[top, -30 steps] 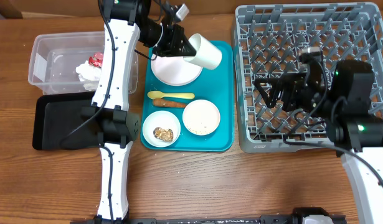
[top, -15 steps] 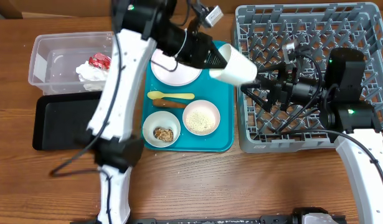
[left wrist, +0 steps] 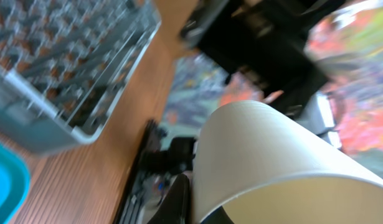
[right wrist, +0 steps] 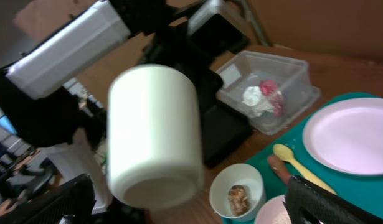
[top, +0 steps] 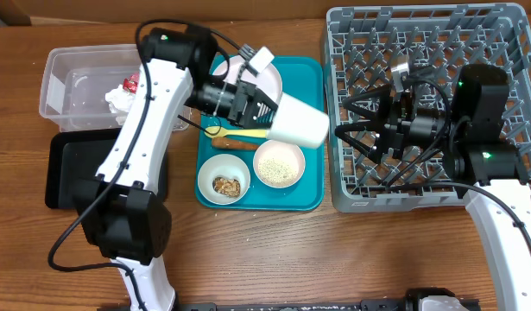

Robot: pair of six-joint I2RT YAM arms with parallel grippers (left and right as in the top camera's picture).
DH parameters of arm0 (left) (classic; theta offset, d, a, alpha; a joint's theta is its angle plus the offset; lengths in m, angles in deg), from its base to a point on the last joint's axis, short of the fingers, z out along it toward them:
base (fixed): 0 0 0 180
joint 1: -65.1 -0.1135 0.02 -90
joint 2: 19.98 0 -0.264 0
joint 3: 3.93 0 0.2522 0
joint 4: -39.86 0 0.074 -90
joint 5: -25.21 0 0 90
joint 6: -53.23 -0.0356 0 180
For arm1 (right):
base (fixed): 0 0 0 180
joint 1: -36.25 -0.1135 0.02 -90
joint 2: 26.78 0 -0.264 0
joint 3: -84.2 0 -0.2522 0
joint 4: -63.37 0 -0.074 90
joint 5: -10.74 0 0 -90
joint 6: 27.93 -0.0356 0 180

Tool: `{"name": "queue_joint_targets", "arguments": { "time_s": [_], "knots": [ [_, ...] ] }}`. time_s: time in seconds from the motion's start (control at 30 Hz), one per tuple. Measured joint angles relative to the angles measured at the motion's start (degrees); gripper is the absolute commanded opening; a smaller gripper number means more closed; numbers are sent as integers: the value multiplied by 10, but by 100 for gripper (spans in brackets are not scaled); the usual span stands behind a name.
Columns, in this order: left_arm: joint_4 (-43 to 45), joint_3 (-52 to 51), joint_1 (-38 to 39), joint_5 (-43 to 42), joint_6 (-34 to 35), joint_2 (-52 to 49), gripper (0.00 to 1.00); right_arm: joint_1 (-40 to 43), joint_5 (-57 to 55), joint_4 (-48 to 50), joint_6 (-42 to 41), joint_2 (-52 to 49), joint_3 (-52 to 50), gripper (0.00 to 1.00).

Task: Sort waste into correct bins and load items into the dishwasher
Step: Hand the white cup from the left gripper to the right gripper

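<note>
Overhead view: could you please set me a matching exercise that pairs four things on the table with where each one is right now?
Things:
1. white cup
2. crumpled napkin
3. brown lump
4. yellow spoon

Places:
A. inside a small bowl on the teal tray
B. lying directly on the teal tray
C. inside the clear tub
D. held on its side in the left gripper, off the table

Pairs: 1-D, 2-C, 3-A, 4-B
</note>
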Motion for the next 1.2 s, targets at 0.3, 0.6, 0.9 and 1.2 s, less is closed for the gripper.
{"name": "queue_joint_targets", "arguments": {
  "time_s": [0.3, 0.6, 0.9, 1.2],
  "knots": [
    [33, -3, -2, -95, -19, 0, 4, -44, -54, 47, 3, 0, 0, 96],
    [62, -3, -2, -114, -4, -36, 4, -46, -88, 61, 2, 0, 0, 96],
    [65, -5, 1, -112, 26, -100, 5, -32, -98, 58, 3, -4, 0, 100],
    [65, -5, 27, -110, 45, -100, 4, -65, -87, 60, 3, -64, 0, 87]
  ]
}}
